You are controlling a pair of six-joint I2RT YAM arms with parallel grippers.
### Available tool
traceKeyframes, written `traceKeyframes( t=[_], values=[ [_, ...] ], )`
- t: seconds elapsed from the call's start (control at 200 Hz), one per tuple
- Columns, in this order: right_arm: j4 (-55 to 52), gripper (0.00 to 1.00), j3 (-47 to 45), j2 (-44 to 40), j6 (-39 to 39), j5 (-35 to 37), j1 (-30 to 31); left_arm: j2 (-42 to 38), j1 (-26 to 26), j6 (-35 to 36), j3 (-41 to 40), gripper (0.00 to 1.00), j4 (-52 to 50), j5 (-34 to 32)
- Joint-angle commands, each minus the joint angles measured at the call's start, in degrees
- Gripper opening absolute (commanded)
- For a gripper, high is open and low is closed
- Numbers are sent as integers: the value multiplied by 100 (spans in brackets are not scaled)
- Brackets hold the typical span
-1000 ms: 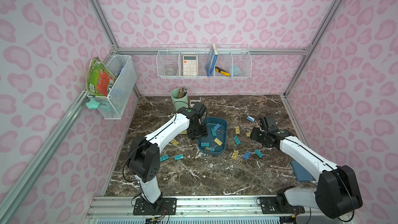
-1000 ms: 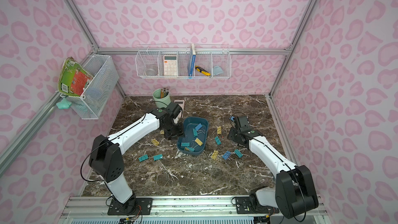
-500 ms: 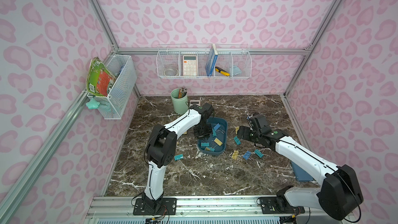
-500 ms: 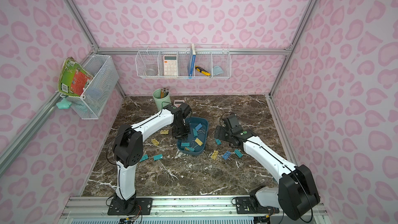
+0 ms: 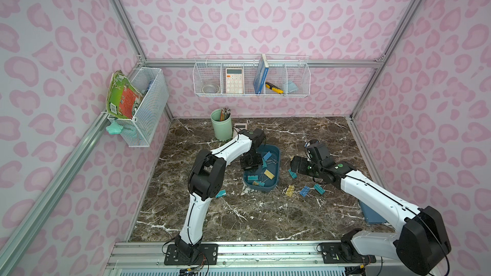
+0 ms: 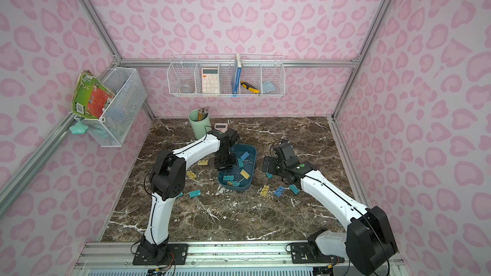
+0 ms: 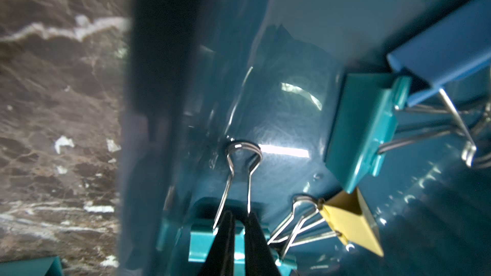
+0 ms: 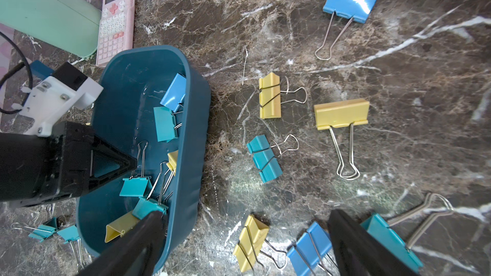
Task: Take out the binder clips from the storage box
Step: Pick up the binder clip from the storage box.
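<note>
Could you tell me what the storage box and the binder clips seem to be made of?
The storage box looks like glossy moulded plastic: smooth teal walls, soft highlights. The binder clips seem to be painted sheet metal, crisply folded, with shiny bare wire handles.

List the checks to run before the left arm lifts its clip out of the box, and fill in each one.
1. Left pincer shut on the teal clip by its wire handle: not yet; its fingers are still closing.
2. Teal clip free of the neighbouring yellow clip: cannot tell; their handles lie close together.
3. Right pincer open and empty: ok.
4. Right pincer clear of the storage box: ok; it is beside the box in the overhead views.
5. Box emptied: not ok; more binder clips lie inside.
</note>
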Motion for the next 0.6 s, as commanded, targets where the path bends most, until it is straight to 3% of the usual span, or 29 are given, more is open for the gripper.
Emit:
traceKeyframes(
  t=[0.0,0.29,0.39,0.595],
  values=[
    [57,100,2,-17,-39,-3,0,131,0,59,5,16,-179,119],
    [46,99,-18,-26,-43,-4,1,185,-20,24,-11,15,-136,131],
    [63,99,-7,-13,-40,-25,2,194,-25,8,-44,0,-127,134],
    [122,99,26,16,-51,-31,36,-197,-42,-81,-21,0,-179,-124]
  ],
)
